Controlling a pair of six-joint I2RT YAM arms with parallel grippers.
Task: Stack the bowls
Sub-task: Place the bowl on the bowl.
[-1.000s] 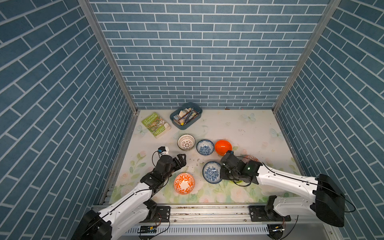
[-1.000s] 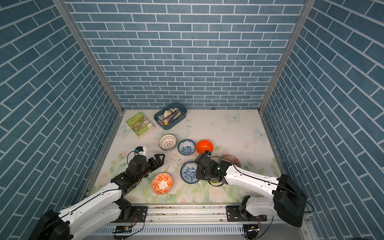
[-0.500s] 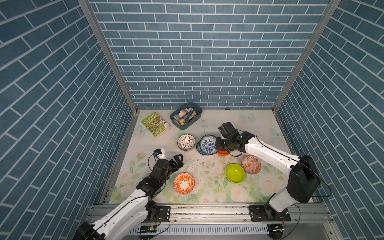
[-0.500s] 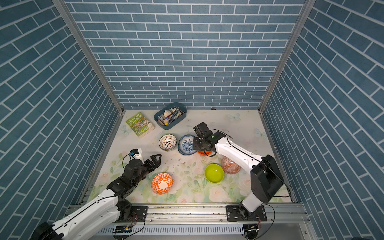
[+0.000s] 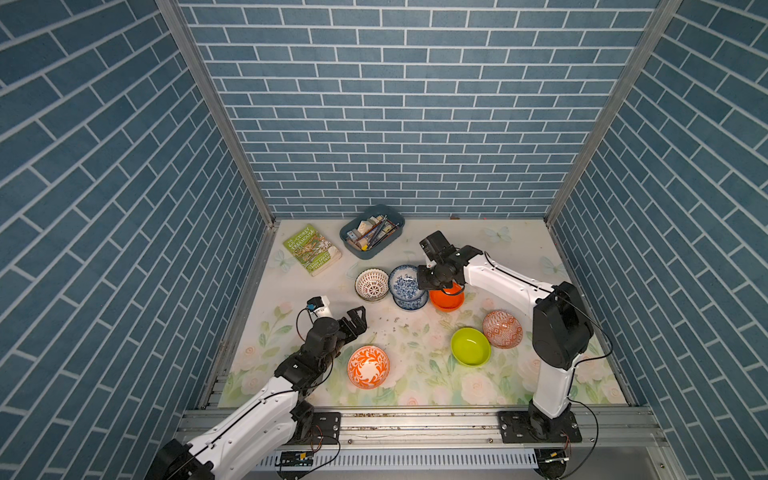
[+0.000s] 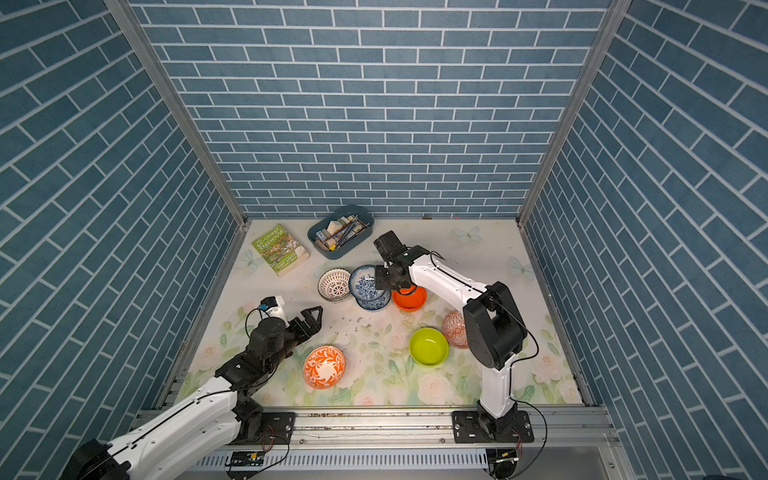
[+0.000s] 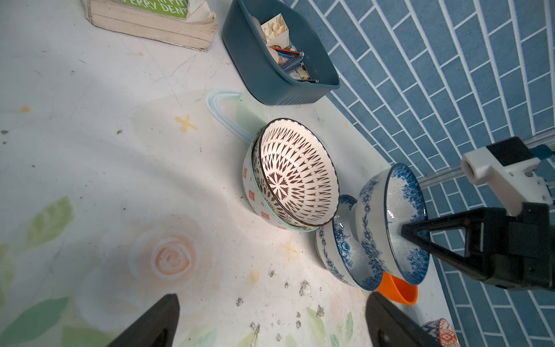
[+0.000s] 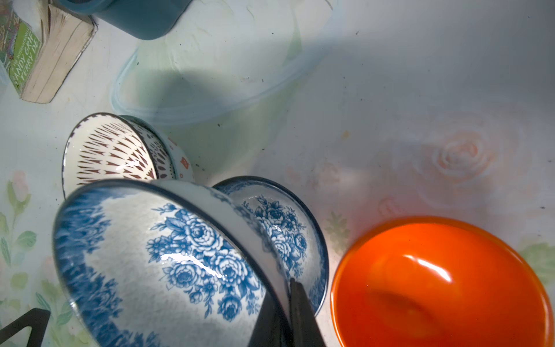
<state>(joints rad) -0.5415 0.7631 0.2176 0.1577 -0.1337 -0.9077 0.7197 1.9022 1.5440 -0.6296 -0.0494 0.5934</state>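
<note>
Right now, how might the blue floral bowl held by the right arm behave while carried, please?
Its glaze shows bright highlights, so the held blue floral bowl is probably slippery. The right fingers pinch only its rim, tilted, so it may swivel. Seemingly ceramic: rigid, chippable.

In a top view the right arm (image 6: 490, 328) hides part of the orange-patterned bowl (image 6: 452, 330) and the far rim of the plain orange bowl (image 6: 411, 301). The tilted floral bowl (image 5: 405, 282) covers most of the lower floral bowl (image 5: 413, 304). The left wrist view cuts off the book (image 7: 150, 24).
</note>
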